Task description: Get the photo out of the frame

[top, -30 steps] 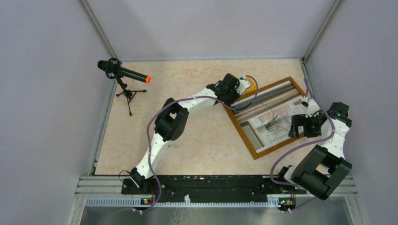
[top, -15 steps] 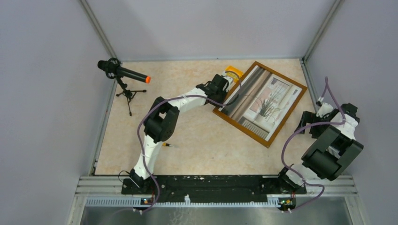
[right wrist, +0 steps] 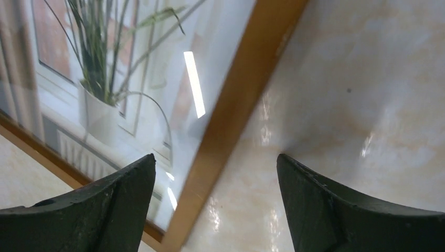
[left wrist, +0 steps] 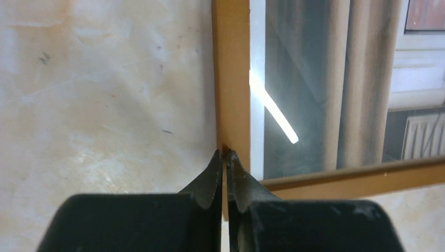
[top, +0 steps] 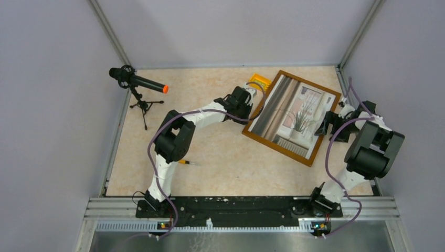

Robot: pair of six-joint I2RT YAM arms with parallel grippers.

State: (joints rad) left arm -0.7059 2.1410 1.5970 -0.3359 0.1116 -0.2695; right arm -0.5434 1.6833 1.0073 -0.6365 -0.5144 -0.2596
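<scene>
At the far left of the table (top: 220, 157) stands a black microphone (top: 137, 81) with an orange tip, on a small tripod (top: 141, 107). Nearer the front, a thin pen-like stick (top: 187, 163) lies just beside the left arm (top: 173, 142).

That arm reaches up and to the right across the table, toward the frame's left side. Its jaws are pressed almost together, leaving only a slit. In the wrist view their tips sit on the wooden rim near one corner. A sliver of rim shows through the slit, and whether they nip it or only bear on it I cannot tell.

A yellow object (top: 259, 81) shows just behind the wrist, at the frame's far left corner.

The frame (top: 277, 149) lies face up on the right half of the table, turned at a slant, with its far corner near the back edge. The photo (top: 291, 113) sits inside it under the glass: brownish curtain bands on the left, then a spiky green plant in a white pot by a window. Streaks of lamp glare cross the glass.

The right arm (top: 372, 152) bends in from the right edge. Its jaws are spread wide over the frame's right rim, one finger above the glass and the other above bare table. They hold nothing.
</scene>
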